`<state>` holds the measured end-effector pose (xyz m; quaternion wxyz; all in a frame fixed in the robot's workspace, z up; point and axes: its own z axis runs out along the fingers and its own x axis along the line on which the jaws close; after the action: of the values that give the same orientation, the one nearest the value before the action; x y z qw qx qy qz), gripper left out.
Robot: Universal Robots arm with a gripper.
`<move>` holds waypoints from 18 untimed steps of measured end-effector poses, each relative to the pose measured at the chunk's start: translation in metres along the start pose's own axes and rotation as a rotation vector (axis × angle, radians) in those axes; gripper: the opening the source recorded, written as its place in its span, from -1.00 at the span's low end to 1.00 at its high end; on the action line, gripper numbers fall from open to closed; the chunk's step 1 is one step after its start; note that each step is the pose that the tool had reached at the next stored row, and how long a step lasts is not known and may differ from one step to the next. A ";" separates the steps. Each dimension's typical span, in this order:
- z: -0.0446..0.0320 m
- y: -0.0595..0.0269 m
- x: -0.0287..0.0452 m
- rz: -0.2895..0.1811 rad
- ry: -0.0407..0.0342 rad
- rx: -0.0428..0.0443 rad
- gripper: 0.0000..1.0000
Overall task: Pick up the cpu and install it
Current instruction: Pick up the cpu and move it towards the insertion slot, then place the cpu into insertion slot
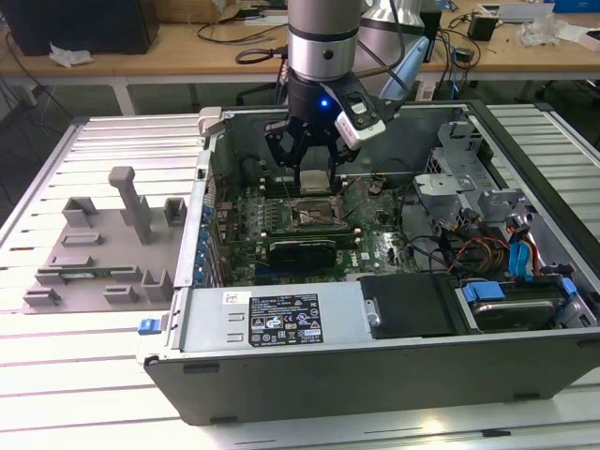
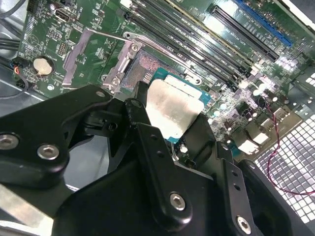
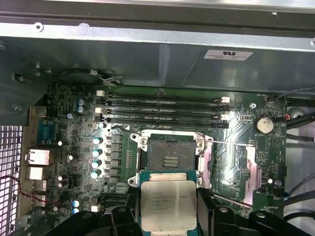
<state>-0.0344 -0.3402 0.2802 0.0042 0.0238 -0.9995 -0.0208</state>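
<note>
The gripper [image 1: 313, 174] is closed on the cpu [image 3: 169, 204] — fingers clamped on its opposite edges — holding it above the open socket [image 3: 170, 154] near the middle of the motherboard [image 3: 78, 147], inside the case [image 1: 281, 361].

Open computer case [image 1: 281, 375] lying on slatted table [image 1: 84, 384]. Robot arm [image 1: 323, 37] reaches down inside; gripper [image 1: 314, 176] clasps cpu [image 1: 315, 182] flat, just above open socket [image 1: 317, 216]. Black card [image 1: 302, 250] nearer. Metal power supply [image 1: 272, 323] along near side. Grey tray [image 1: 94, 253] at exterior view's left, outside case.
</note>
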 end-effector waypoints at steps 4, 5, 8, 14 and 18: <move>0.0002 0.0000 0.0000 0.000 -0.0001 -0.0001 0.09; 0.0003 0.0000 0.0000 0.000 0.0000 -0.0001 0.09; 0.0003 0.0000 0.0000 0.000 -0.0001 -0.0001 0.09; 0.0003 0.0000 0.0000 0.000 0.0000 -0.0001 0.09; 0.0004 0.0000 0.0000 0.029 -0.0013 -0.0005 0.09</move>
<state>-0.0344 -0.3401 0.2798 0.0038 0.0094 -0.9997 -0.0210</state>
